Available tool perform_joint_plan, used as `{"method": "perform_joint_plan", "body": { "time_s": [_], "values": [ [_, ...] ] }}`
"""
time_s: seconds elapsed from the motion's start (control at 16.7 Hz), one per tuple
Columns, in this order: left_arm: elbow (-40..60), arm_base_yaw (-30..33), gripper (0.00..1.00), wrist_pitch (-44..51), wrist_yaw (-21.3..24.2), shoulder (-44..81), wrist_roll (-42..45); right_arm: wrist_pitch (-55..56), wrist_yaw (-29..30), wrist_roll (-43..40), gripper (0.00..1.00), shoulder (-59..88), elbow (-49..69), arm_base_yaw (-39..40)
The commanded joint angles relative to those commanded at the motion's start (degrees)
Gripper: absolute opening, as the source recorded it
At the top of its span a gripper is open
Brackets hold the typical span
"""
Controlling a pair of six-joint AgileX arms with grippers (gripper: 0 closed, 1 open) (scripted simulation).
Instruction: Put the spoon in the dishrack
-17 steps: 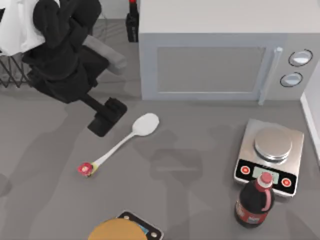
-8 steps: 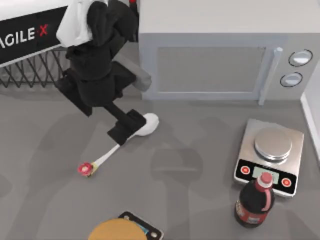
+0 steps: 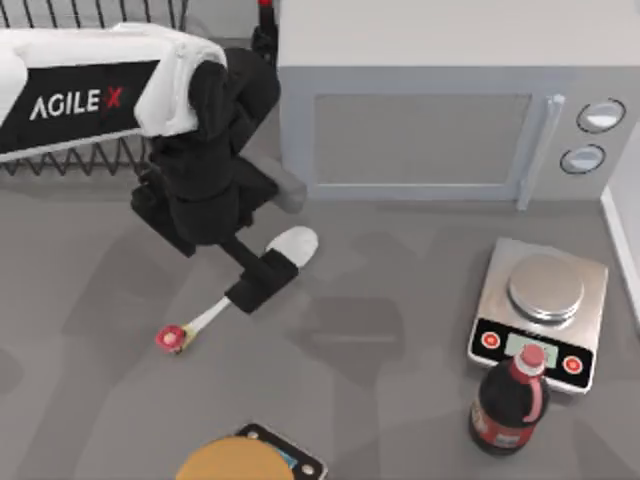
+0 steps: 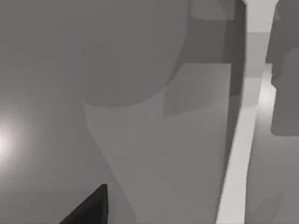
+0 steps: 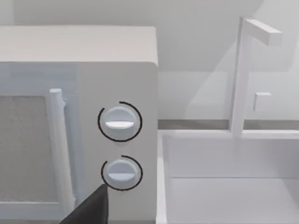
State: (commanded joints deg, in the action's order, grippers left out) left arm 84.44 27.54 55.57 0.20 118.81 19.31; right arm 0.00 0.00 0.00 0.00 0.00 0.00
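Note:
The white spoon (image 3: 297,243) lies on the grey table, its bowl toward the microwave and its red-and-yellow knob (image 3: 172,338) toward the front left. My left gripper (image 3: 262,278) hangs open right over the middle of the handle and hides that part. In the left wrist view the white handle (image 4: 247,116) runs across the table close below, with one black fingertip (image 4: 91,207) at the edge. The black wire dishrack (image 3: 60,160) stands at the back left, partly under my left arm. One fingertip (image 5: 91,207) of my right gripper appears in the right wrist view, facing the microwave's knobs.
A grey microwave (image 3: 420,130) fills the back middle. A silver kitchen scale (image 3: 542,310) and a dark cola bottle (image 3: 510,405) stand at the front right. A round brown object on a dark base (image 3: 240,462) sits at the front edge. A dark bottle (image 3: 264,40) stands behind the microwave's left corner.
My left arm swung right and forward from beside the dishrack, and its gripper came over the spoon's handle. The spoon has not moved.

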Motion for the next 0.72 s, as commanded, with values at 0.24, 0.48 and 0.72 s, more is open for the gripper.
{"method": "perform_joint_plan", "body": {
  "time_s": [0.24, 0.48, 0.72],
  "values": [
    [-5.55, 0.02, 1.00, -9.07, 0.03, 3.65, 0.05, 0.00, 0.00, 0.00, 1.00, 0.00, 0.00, 0.00],
    [-6.25, 0.03, 1.00, -10.02, 0.03, 4.17, 0.06, 0.00, 0.00, 0.00, 1.00, 0.00, 0.00, 0.00],
    [-6.25, 0.03, 0.77, -10.02, 0.03, 4.17, 0.06, 0.00, 0.00, 0.00, 1.00, 0.00, 0.00, 0.00]
  ]
}}
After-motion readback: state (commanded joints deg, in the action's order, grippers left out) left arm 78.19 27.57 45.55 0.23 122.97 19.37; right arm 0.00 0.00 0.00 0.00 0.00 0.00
